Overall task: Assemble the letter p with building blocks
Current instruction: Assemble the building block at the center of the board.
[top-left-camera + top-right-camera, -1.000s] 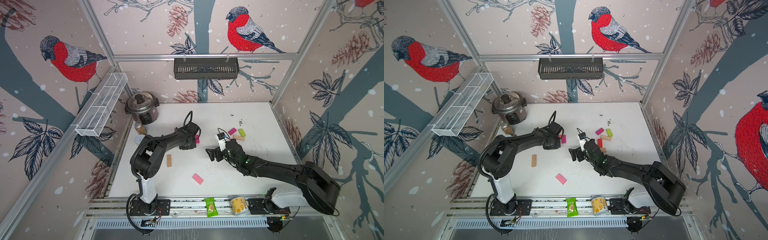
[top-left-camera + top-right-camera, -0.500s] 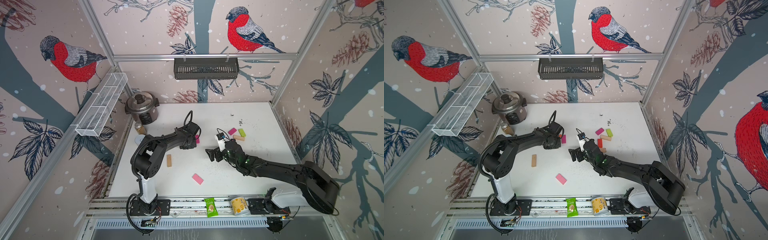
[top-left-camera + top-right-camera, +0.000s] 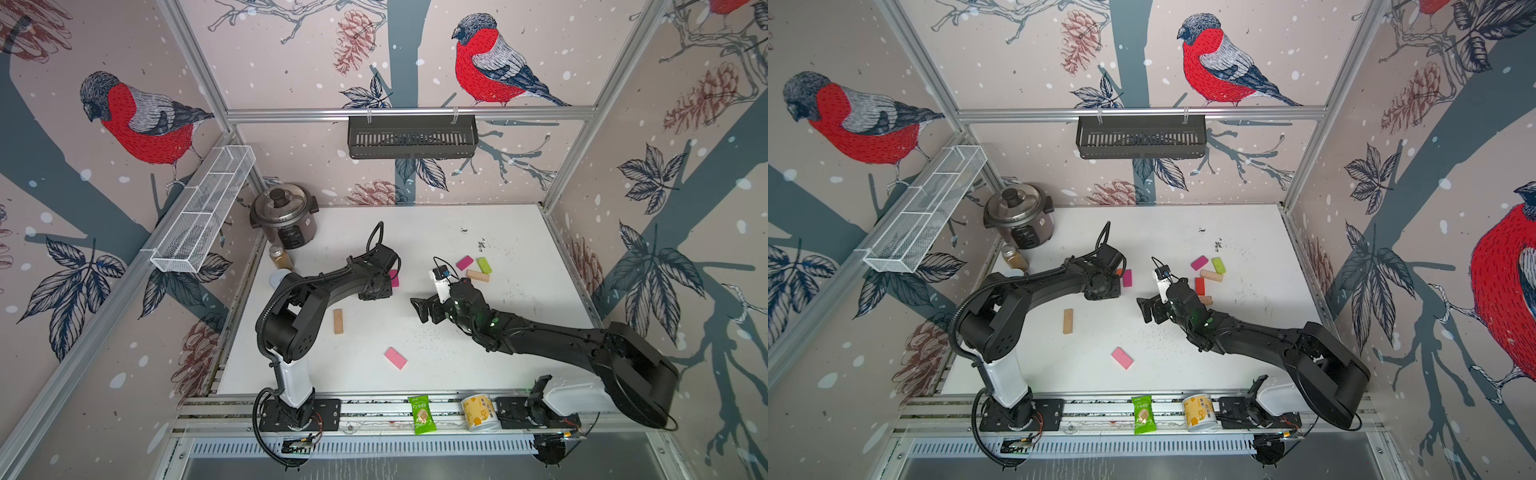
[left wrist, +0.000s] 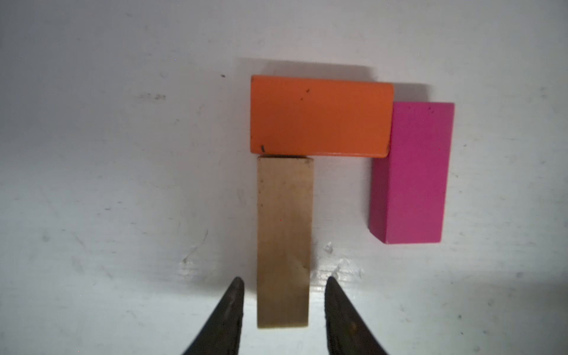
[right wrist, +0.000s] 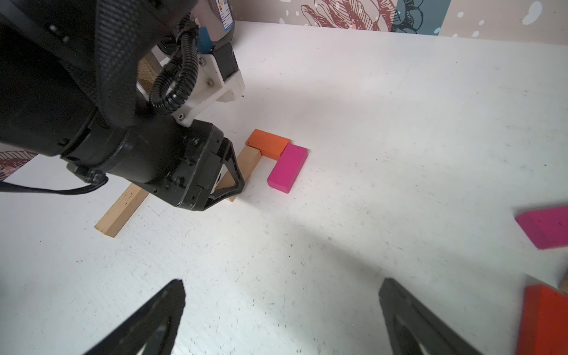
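In the left wrist view an orange block (image 4: pixel 319 115) lies crosswise. A plain wood block (image 4: pixel 282 239) butts against its underside and a magenta block (image 4: pixel 410 172) touches its end. My left gripper (image 4: pixel 284 282) is open, a fingertip on each side of the wood block with a small gap on both sides. My right gripper (image 5: pixel 281 285) hovers open over bare table, nothing between its fingers, facing the same orange block (image 5: pixel 267 143) and magenta block (image 5: pixel 287 169). A red block (image 5: pixel 544 319) lies close beside the right gripper.
A wood bar (image 3: pixel 338 321) and a light pink block (image 3: pixel 395 358) lie nearer the front. A magenta block (image 3: pixel 464 262), a lime block (image 3: pixel 483 264) and a wood block (image 3: pixel 478 275) sit back right. A rice cooker (image 3: pixel 286 216) and a jar (image 3: pixel 281 257) stand back left.
My left gripper's jaws have parted from the wood block. Both arms have stayed almost where they were.
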Robot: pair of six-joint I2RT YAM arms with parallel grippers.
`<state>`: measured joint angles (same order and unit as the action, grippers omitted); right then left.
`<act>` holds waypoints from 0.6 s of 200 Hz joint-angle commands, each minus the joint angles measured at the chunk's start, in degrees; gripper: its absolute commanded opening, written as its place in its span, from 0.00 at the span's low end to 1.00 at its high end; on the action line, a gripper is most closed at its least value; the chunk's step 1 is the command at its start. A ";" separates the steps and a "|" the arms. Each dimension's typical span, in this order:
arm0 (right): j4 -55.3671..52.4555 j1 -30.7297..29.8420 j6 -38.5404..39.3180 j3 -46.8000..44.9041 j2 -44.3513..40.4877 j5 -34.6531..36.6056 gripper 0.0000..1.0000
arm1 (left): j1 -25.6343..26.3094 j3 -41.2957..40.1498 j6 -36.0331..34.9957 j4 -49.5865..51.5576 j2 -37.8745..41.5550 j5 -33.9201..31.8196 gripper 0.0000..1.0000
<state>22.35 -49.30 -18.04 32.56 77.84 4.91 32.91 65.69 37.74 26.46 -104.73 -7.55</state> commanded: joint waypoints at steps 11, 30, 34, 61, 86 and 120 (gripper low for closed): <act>0.01 -0.09 0.22 0.27 -0.23 0.89 1.00 | 0.11 -0.38 0.87 1.05 2.66 1.59 0.49; 0.02 0.04 0.16 0.14 -0.48 0.80 1.00 | 0.12 -0.52 0.79 1.44 5.95 2.35 0.53; 0.09 0.09 0.07 0.07 -0.42 0.73 1.00 | 0.06 -0.55 0.69 1.70 6.78 2.37 0.54; 0.02 0.60 -0.19 -0.04 -0.49 0.69 1.00 | 0.05 -0.64 0.23 3.21 14.57 2.15 0.69; -0.28 0.78 -0.26 -0.05 -0.68 0.86 1.00 | 0.05 -1.42 -1.82 3.63 23.93 1.66 0.97; -2.01 0.71 -1.46 0.31 -1.40 0.67 1.00 | -0.14 -5.34 -6.68 0.85 38.50 1.69 0.97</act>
<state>22.24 -48.53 -18.13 32.47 77.19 4.95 32.91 62.94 35.48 28.47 -73.82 -5.63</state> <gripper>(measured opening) 0.997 0.971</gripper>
